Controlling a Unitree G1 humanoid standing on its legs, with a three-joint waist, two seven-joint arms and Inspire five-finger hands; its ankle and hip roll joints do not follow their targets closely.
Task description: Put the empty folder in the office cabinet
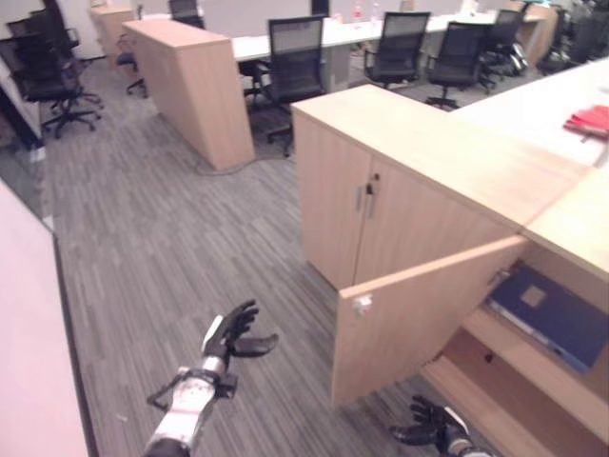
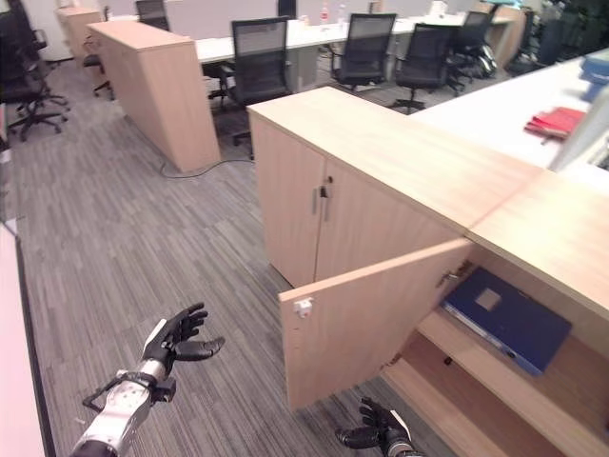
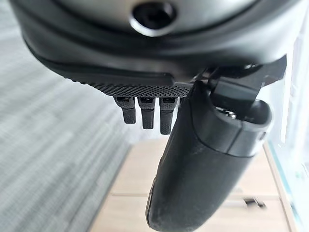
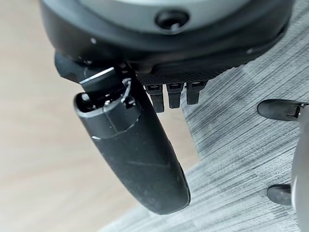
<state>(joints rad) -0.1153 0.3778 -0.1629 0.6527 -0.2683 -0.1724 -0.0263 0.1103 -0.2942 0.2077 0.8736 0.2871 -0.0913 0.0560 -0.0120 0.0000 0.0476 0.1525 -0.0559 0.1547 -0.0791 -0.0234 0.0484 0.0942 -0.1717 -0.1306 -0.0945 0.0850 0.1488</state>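
The blue folder (image 2: 504, 321) is lying flat on the upper shelf (image 2: 495, 367) inside the open office cabinet (image 1: 561, 228), tilted a little and reaching close to the shelf's front edge; judging from that, the placing looks done and the door (image 2: 366, 319) is what is left. The door is standing swung out toward the floor space between the two hands; the left hand (image 1: 231, 333) is hovering over the carpet (image 1: 162, 238) well apart from the door, fingers loosely spread and holding nothing; the right hand (image 2: 379, 433) is sitting low, near the door's bottom edge, fingers relaxed and empty, as its wrist view is also suggesting. The main risk is arising from that right hand: sitting so near the door's lower edge, it could get caught against the panel if the door is swung without clearing it first; a hard push could also slam the door. The folder, being near the shelf's lip, could block the door from shutting fully or get nudged askew; a neighbouring cabinet (image 1: 381, 190) with closed doors is standing just beside, so an overswing the other way could knock it.
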